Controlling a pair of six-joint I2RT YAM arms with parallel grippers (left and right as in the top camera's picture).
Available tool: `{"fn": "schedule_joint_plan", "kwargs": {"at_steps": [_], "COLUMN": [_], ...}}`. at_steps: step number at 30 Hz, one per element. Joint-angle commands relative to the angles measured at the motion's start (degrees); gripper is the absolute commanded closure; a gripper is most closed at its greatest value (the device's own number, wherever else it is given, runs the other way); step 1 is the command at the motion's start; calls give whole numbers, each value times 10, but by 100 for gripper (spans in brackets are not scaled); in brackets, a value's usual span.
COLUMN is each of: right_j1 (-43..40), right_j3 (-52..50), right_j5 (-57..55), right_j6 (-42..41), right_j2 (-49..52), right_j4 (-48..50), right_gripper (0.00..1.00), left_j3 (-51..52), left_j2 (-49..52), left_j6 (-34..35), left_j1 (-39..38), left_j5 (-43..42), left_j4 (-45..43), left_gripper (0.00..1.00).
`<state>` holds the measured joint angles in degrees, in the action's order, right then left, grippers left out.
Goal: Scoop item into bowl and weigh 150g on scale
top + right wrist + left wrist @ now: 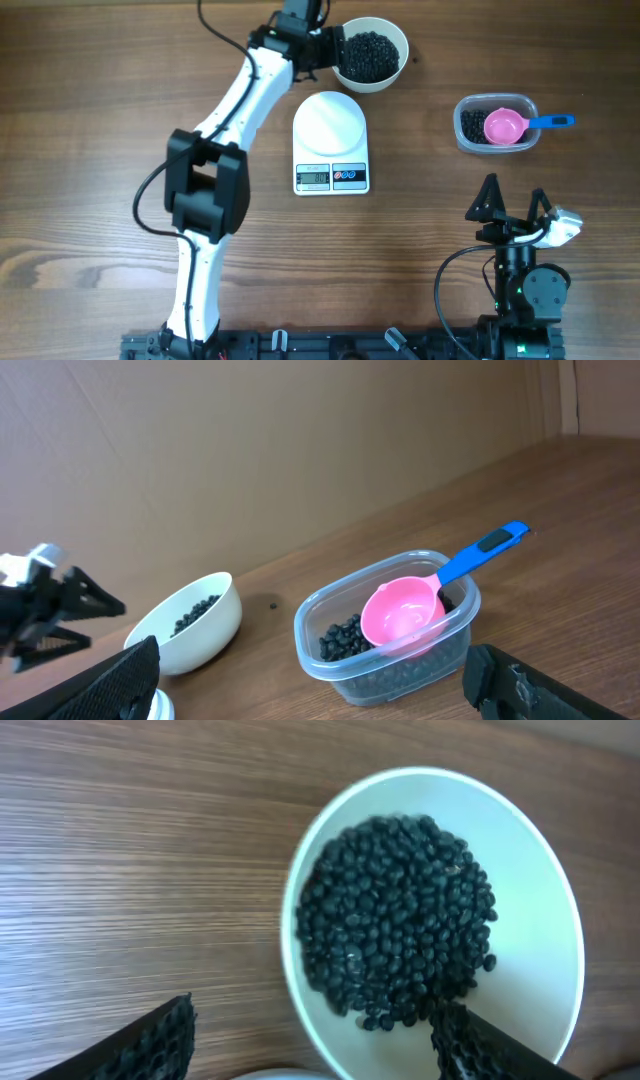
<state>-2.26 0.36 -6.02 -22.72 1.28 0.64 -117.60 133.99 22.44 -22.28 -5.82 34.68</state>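
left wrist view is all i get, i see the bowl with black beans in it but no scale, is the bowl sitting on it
Observer: No. The bowl stands on the table, past the far side of the scale and a little to its right. The platform is bare.
Operator: where's the scoop then
Observer: The pink scoop lies in the clear tub, off to the right of the scale, with its handle poking out over the rim.
Operator: right arm doing anything
Observer: The right gripper is parked nearer the robot than the tub, jaws wide apart and empty.
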Motion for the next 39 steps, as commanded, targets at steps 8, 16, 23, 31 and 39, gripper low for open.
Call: {"fn": "schedule_joint_plan", "kwargs": {"at_steps": [8,16,23,31,39], "right_j1": [4,4,4,4,4], "right_j3": [0,0,0,0,0], "right_j5": [5,5,5,5,5], "right_j6": [-4,-4,-4,-4,-4], "right_j2": [-4,-4,-4,-4,-4], "right_j4": [2,2,2,2,2], "right_gripper": [0,0,0,0,0], "left_j3": [-3,1,5,5,2], "left_j2": [47,66,83,85,16], "left_j6": [-16,-16,-14,-10,-5], "left_j1": [-14,-15,-16,-16,-12], "left_j5": [15,29,29,29,24], "left_j4": [-23,-47,-48,-71,-71], "left_gripper": [41,80,68,96,96]}}
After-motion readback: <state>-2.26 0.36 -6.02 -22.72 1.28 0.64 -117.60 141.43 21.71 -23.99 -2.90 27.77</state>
